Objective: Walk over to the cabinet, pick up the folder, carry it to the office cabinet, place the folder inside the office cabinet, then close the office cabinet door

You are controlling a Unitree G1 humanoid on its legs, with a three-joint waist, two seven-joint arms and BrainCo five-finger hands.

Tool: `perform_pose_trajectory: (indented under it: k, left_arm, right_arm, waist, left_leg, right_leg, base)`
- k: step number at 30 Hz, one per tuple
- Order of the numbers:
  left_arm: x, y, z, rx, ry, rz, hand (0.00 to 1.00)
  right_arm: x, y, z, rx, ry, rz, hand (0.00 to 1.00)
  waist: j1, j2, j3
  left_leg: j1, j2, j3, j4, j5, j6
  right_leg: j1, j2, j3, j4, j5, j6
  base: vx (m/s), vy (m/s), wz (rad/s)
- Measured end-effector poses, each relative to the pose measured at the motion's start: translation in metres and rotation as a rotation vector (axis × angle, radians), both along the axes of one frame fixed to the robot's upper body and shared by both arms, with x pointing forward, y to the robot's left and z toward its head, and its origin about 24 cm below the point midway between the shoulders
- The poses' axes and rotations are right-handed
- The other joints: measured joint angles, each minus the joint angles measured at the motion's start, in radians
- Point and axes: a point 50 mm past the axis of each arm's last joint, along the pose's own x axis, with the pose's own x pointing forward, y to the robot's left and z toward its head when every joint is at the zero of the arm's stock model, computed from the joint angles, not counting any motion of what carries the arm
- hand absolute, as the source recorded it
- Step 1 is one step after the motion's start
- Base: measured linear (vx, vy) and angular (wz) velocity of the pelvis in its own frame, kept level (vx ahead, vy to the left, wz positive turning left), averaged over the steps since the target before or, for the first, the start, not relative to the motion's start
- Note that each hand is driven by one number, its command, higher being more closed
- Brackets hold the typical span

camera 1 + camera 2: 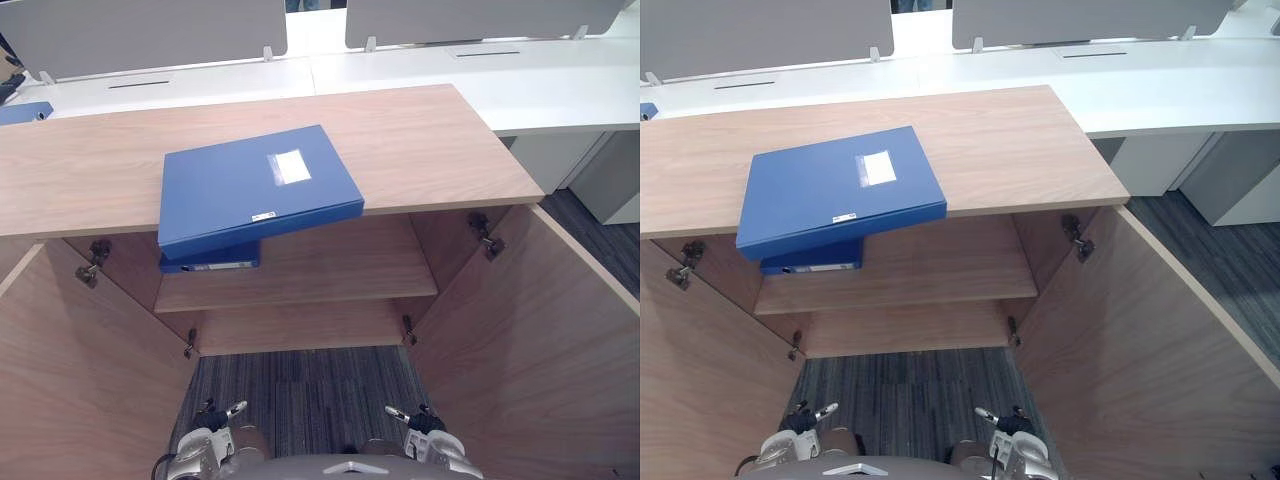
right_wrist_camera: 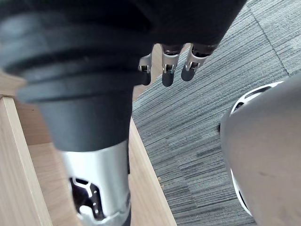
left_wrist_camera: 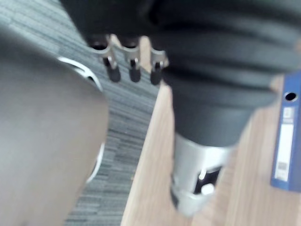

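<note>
Two folders: upper folder (image 1: 258,190) on the cabinet top (image 1: 430,150), lower folder (image 1: 210,263) on its shelf (image 1: 340,270). My left hand (image 3: 131,54) and right hand (image 2: 169,61) hang slack, empty.

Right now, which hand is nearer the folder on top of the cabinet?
Left. The left hand hangs low before the cabinet, roughly in line with the folder overhanging its front edge. The right hand hangs equally low but well off to the folder's right.

Three blue folders are counted: top folder (image 1: 240,190), shelf folder (image 1: 210,264), far folder (image 1: 22,111). One cabinet (image 1: 430,150) is shown, with two doors: left door (image 1: 80,380), right door (image 1: 530,340). Four hinges (image 1: 484,236) are fitted. Two grey screens (image 1: 150,30) are counted behind. Two hands are shown: left hand (image 3: 131,59), right hand (image 2: 169,66).
</note>
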Motion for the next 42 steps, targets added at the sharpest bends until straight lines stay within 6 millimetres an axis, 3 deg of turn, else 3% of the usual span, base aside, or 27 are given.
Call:
perform_pose_trajectory:
  k: [3, 4, 8, 10, 18, 24, 29, 33, 37, 42]
  left_arm:
    - [-0.003, 0.014, 0.001, 0.037, 0.007, 0.001, 0.00]
    - [-0.005, 0.017, 0.001, 0.043, 0.015, 0.002, 0.00]
    - [-0.012, 0.017, -0.001, 0.045, 0.034, -0.002, 0.00]
    - [-0.014, 0.016, -0.002, 0.047, 0.045, -0.013, 0.00]
    - [-0.020, 0.011, -0.005, 0.041, 0.073, -0.059, 0.00]
    - [-0.009, 0.015, 0.002, 0.125, 0.033, -0.134, 0.00]
    - [0.019, 0.037, 0.032, 0.261, -0.163, -0.123, 0.00]
    - [0.042, 0.057, 0.072, 0.397, -0.363, -0.106, 0.00]
    - [0.062, 0.060, 0.115, 0.499, -0.572, -0.096, 0.00]
    - [0.075, 0.056, 0.153, 0.578, -0.752, -0.101, 0.00]
  right_arm:
    - [-0.006, 0.014, -0.004, 0.041, 0.017, -0.007, 0.00]
    - [-0.008, 0.016, -0.005, 0.045, 0.020, -0.009, 0.00]
    - [-0.015, 0.016, -0.007, 0.051, 0.037, -0.021, 0.00]
    - [-0.019, 0.016, -0.008, 0.054, 0.051, -0.030, 0.00]
    - [-0.027, 0.010, -0.011, 0.048, 0.080, -0.056, 0.00]
    - [-0.027, 0.005, -0.011, 0.035, 0.091, -0.048, 0.00]
    - [-0.025, 0.006, -0.011, 0.030, 0.089, -0.028, 0.00]
    - [-0.023, 0.005, -0.009, 0.018, 0.075, -0.012, 0.00]
    - [-0.021, 0.003, -0.008, -0.003, 0.065, -0.018, 0.00]
    - [-0.022, 0.002, -0.008, -0.006, 0.068, -0.015, 0.00]
  waist:
    - [0.005, -0.066, -0.029]
    - [0.004, -0.071, -0.032]
    - [0.002, -0.070, -0.042]
    - [-0.001, -0.081, -0.057]
    - [-0.008, -0.059, -0.061]
    - [-0.011, -0.058, -0.062]
    - [-0.011, -0.058, -0.056]
    - [-0.007, -0.052, -0.054]
    - [0.002, -0.046, -0.048]
    - [0.008, -0.042, -0.049]
  left_leg:
    - [0.045, -0.068, 0.020, -0.099, 0.030, 0.015]
    - [0.063, -0.081, 0.026, -0.111, 0.032, 0.016]
    - [0.139, -0.118, 0.051, -0.180, 0.043, 0.029]
    - [0.158, -0.139, 0.052, -0.260, 0.087, 0.033]
    - [0.263, -0.185, 0.030, -0.497, 0.224, 0.047]
    - [0.256, -0.206, -0.020, -0.521, 0.238, 0.052]
    - [0.241, -0.218, -0.048, -0.521, 0.237, 0.053]
    - [0.243, -0.224, -0.058, -0.521, 0.234, 0.062]
    - [0.245, -0.225, -0.066, -0.521, 0.231, 0.064]
    - [0.255, -0.223, -0.093, -0.522, 0.229, 0.062]
  right_leg:
    - [0.005, -0.043, 0.024, -0.036, 0.016, 0.039]
    - [0.025, -0.051, 0.028, -0.056, 0.025, 0.044]
    - [0.077, -0.068, 0.052, -0.112, 0.047, 0.064]
    - [0.076, -0.076, 0.053, -0.150, 0.074, 0.066]
    - [0.101, -0.065, 0.051, -0.208, 0.113, 0.065]
    - [0.108, -0.068, 0.055, -0.234, 0.119, 0.072]
    - [0.111, -0.068, 0.063, -0.248, 0.123, 0.065]
    - [0.125, -0.068, 0.061, -0.265, 0.123, 0.065]
    - [0.140, -0.067, 0.054, -0.279, 0.131, 0.071]
    - [0.160, -0.063, 0.048, -0.289, 0.131, 0.069]
  base:
    - [0.12, 0.127, 0.04]
    - [0.09, 0.122, -0.07]
    - [0.02, 0.080, -0.14]
    - [-0.06, 0.046, -0.03]
    - [-0.08, 0.003, 0.03]
    - [-0.07, 0.028, 0.11]
    - [0.00, 0.021, 0.14]
    - [0.05, 0.006, 0.05]
    - [0.05, -0.006, 0.05]
    - [0.05, -0.030, 0.04]
